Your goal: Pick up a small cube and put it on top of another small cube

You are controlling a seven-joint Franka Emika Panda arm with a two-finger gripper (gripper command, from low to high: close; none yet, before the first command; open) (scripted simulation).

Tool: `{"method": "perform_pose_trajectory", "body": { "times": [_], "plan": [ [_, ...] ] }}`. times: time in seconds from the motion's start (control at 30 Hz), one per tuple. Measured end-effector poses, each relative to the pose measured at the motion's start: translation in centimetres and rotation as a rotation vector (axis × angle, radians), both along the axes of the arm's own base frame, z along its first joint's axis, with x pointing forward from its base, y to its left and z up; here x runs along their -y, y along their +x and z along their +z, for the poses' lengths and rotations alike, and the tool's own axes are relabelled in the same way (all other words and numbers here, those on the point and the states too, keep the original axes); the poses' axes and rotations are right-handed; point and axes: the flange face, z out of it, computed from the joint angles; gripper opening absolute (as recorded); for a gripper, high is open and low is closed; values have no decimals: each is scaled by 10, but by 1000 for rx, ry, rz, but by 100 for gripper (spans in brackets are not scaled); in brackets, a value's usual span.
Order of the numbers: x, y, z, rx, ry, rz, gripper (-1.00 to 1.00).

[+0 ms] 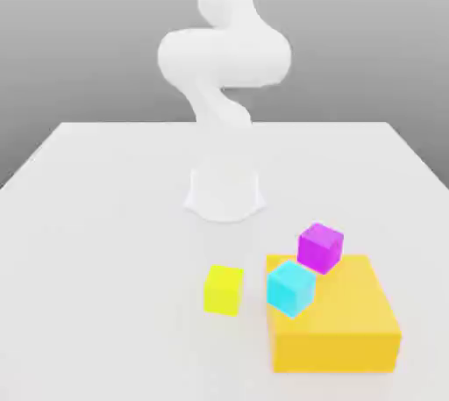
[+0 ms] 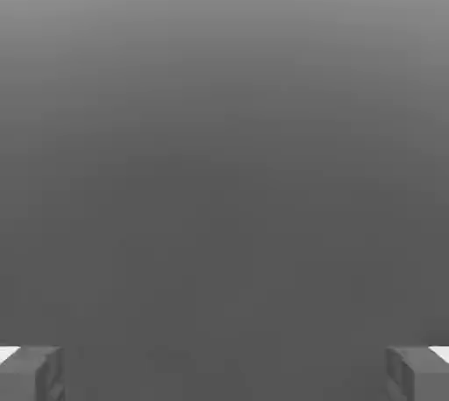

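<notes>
Progress: none | magenta cube [image 1: 320,247] unlifted on yellow-orange block [image 1: 338,329], close to cyan cube [image 1: 290,288] | gripper [image 2: 224,373] fully spread, empty | remaining: grasp, stack

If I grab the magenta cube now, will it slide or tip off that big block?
Probably stiff: the magenta cube has flat faces that should suit a pinch. It seems tilted at the back edge of the yellow-orange block, so a nudge may tip it off. The cyan cube sits close and could get bumped.
</notes>
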Motion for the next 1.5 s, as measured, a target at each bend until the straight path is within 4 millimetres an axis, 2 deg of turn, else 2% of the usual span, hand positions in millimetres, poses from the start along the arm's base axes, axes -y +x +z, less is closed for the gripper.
{"method": "perform_pose_trajectory", "body": {
  "times": [0.13, 0.27, 0.4, 0.53, 0.67, 0.83, 0.93, 1.07, 1.2, 1.23, 1.4, 1.43, 1.5],
  "plan": [
    [32, 48, -41, -92, 38, -67, 0],
    [67, 88, -87, -179, 74, -136, 0],
    [104, 120, -139, -264, 109, -209, 0],
    [144, 143, -196, -348, 143, -286, 0],
    [192, 154, -259, -431, 176, -378, 0],
    [236, 160, -341, -535, 209, -467, 0],
    [264, 155, -393, -597, 228, -526, 0],
    [299, 138, -463, -680, 250, -607, 0],
    [311, 130, -531, -710, 257, -635, 0],
    [312, 130, -545, -711, 258, -636, -100],
    [312, 130, -545, -710, 260, -635, -100],
    [312, 129, -552, -710, 259, -636, -100],
    [312, 129, -537, -711, 259, -636, -100]
  ]
}}
